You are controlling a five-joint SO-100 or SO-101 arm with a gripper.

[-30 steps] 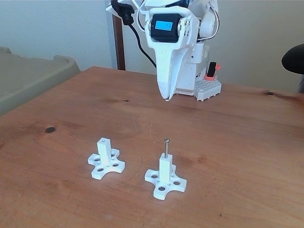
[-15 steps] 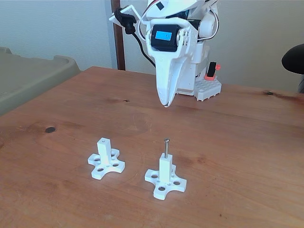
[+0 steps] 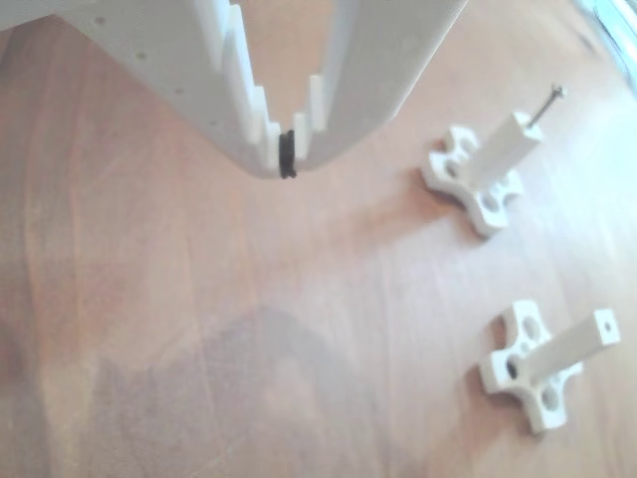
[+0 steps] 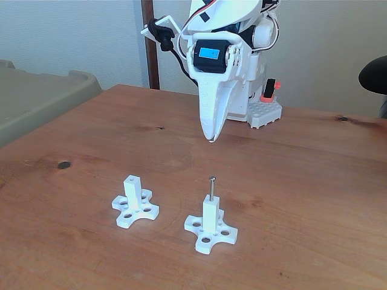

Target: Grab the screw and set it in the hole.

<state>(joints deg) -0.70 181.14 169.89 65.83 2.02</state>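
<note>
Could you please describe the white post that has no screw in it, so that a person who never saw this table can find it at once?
On the wooden table, in front of the white gripper, two small white posts stand side by side on cross-shaped bases. In the fixed view the wanted one is the left post. Its top shows only an open hole, while the right post has a thin silver screw standing out of its tip.

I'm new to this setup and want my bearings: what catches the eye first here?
In the fixed view, the white gripper hangs shut above the middle of the wooden table, holding nothing. Nearer the camera stand two white posts on cross-shaped bases. The right post has a thin silver screw standing upright in its top, while the left post shows an empty hole.
</note>
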